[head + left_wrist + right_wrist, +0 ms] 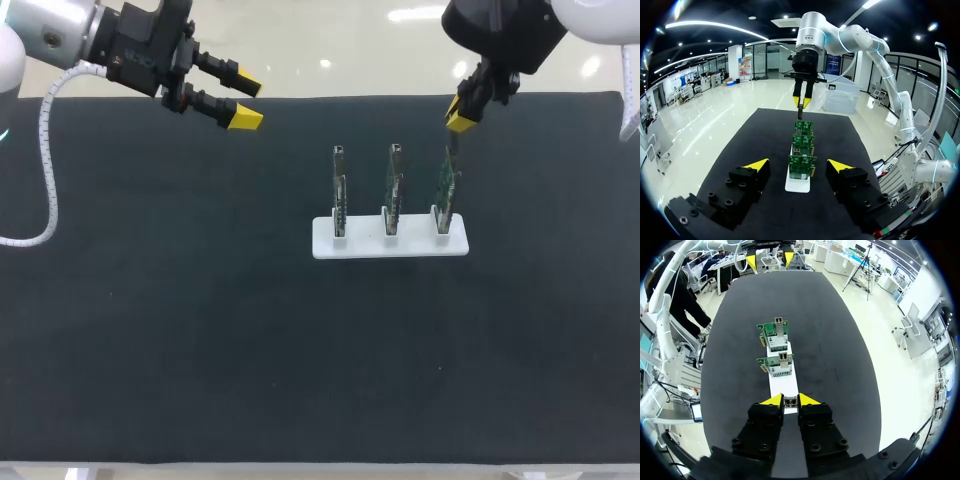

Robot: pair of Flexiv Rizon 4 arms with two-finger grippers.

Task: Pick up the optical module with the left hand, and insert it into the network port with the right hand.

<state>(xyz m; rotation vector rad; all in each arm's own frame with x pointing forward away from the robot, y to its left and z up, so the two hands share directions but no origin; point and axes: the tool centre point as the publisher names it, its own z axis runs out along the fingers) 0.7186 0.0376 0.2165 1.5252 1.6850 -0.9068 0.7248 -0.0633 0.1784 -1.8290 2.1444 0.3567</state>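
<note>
The black counter (150,350) carries a white stand (390,247) a little right of its middle, with three small circuit boards upright in it in a row. The left arm (130,45) hangs over the counter's far left corner, well apart from the stand. Its jaws are spread wide with nothing between them. The right arm (505,30) comes down near the far edge, directly above the right-hand board (447,185), the one nearest the counter's right edge. Its jaws are closed on the module (790,401), a small metal piece pinched between the yellow tips and pointing down at that board's top end.

From how things lie, I'd judge the pick-up part done: the module sits in the right arm's grip and the left arm is empty. What's left is the push into the port. The module's lower end is close above the board's top, but I can't quite make out whether it touches the port's mouth yet.
</note>
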